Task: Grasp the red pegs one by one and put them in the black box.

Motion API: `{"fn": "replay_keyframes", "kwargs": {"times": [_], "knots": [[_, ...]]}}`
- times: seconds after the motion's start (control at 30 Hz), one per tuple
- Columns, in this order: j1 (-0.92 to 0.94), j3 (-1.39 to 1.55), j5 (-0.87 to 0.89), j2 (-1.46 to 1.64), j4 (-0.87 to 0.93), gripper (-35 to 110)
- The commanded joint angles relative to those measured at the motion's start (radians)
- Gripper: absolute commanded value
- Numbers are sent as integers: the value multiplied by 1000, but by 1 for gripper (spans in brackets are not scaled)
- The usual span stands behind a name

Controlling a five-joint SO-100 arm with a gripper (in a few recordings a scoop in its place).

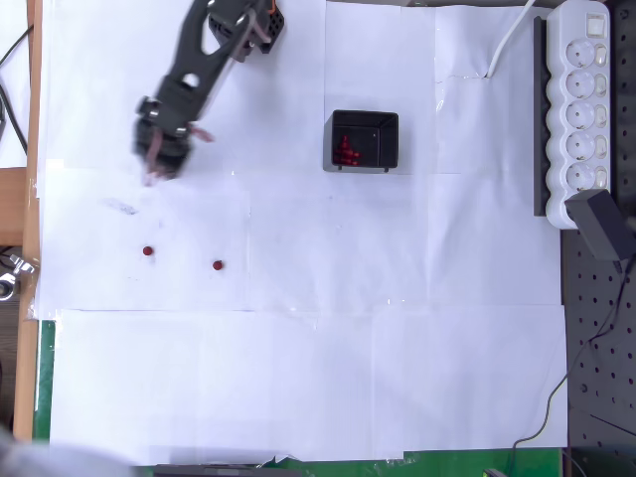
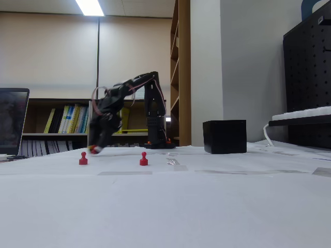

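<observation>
Two red pegs stand on the white paper, one (image 1: pixel 148 250) left of the other (image 1: pixel 217 265); the fixed view shows them upright (image 2: pixel 83 158) (image 2: pixel 144 159). Right of centre in the overhead view sits the black box (image 1: pixel 386 127) with several red pegs (image 1: pixel 346 151) inside; in the fixed view it (image 2: pixel 224 136) stands at the right. My gripper (image 1: pixel 155 167) hangs at the upper left, pointing down, above and apart from the left peg. In the fixed view it (image 2: pixel 95 148) is blurred, low over the paper, so its jaws are unreadable.
A white power strip (image 1: pixel 581 99) and a black adapter (image 1: pixel 601 224) lie along the right edge, beside a black pegboard (image 1: pixel 596 348). A scrap of clear tape (image 1: pixel 119 206) lies below the gripper. The table's wooden edge (image 1: pixel 30 199) runs down the left.
</observation>
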Motion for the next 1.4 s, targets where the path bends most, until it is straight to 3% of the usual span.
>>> {"fn": "replay_keyframes", "kwargs": {"times": [0.0, 0.23, 0.47, 0.87, 1.17, 1.37], "knots": [[-291, 229, -216, -104, 359, 0], [-767, 588, -597, -84, 446, 0], [-1074, 706, -801, 67, 385, 0], [-1039, 379, -805, 170, 55, 3], [-1025, 407, -744, 186, 135, 21], [-948, 755, -764, 69, 307, 23]]}}
